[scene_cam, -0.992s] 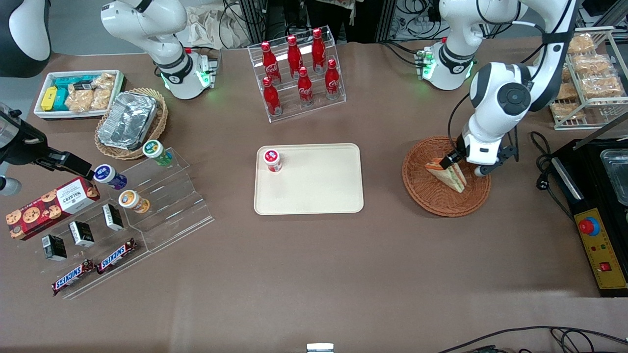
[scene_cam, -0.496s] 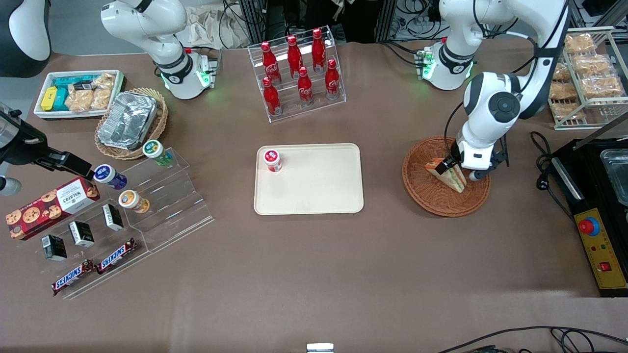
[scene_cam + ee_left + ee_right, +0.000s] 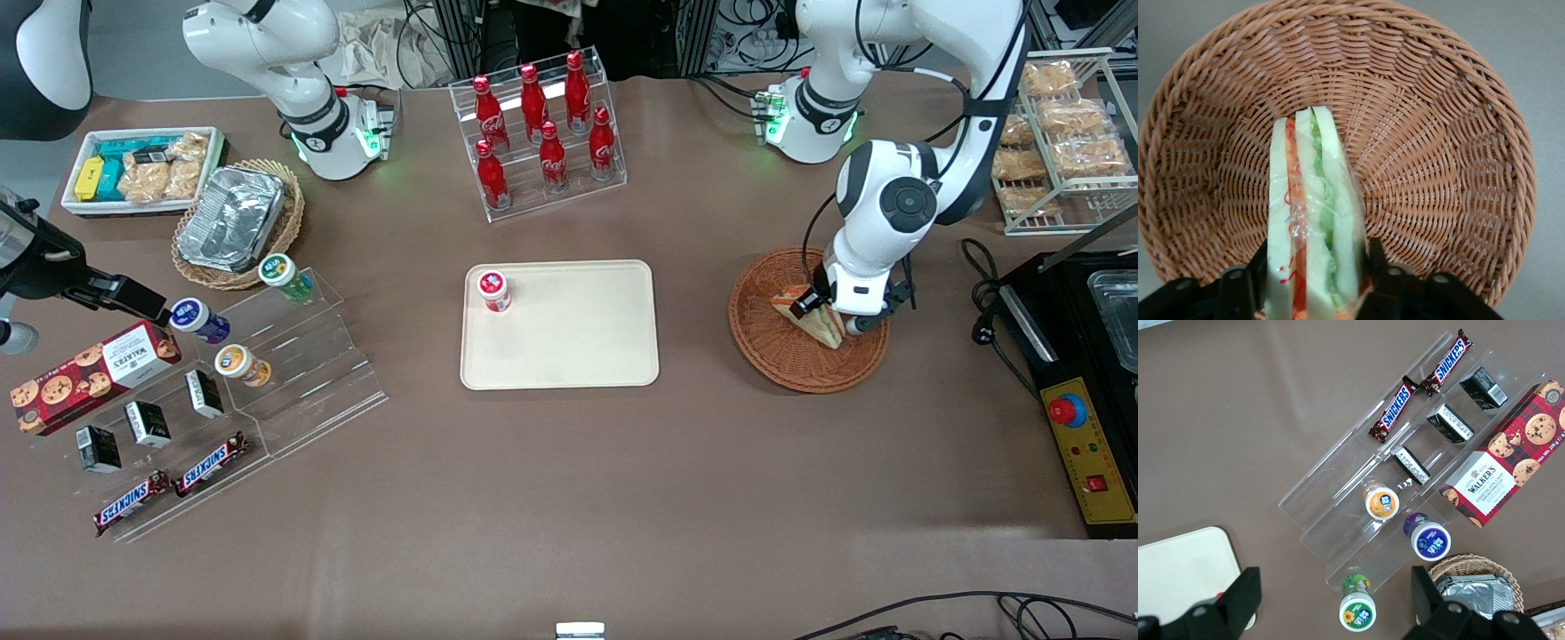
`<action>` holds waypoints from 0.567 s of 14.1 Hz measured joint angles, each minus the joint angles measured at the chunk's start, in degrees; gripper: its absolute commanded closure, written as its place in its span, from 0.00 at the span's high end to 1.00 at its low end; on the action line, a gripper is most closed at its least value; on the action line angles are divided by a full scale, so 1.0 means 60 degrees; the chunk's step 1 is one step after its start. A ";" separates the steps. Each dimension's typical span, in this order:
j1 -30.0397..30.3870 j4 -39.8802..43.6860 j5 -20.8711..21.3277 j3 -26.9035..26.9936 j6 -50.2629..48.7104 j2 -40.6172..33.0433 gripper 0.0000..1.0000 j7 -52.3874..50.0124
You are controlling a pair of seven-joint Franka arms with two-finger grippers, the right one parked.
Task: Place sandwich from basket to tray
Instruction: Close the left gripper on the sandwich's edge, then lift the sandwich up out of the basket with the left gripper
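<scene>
sandwich on edge inside the wicker basket, gripper closing around it

the sandwich stands on its edge in the round reddish-brown basket, with its orange-red and green filling stripes facing up. seen from the front, its long axis runs diagonally across the basket floor: one end lies near the basket's middle, and the other, nearer the front camera, is toward the working arm's end of the table. clear wrap covers the bread.

the left arm's gripper is low over the basket. its two black fingers are closing in on the two bread faces, one on each side, about to pinch the wedge at one end. the rest of the sandwich sticks out past the fingertips.

the cream tray lies flat on the brown table, well apart from the basket, toward the parked arm's end. a small red-capped jar stands in one corner of the tray.
</scene>
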 measured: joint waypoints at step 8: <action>-0.0001 0.1786 0.0022 -0.0076 -0.2854 -0.0010 0.00 -0.0753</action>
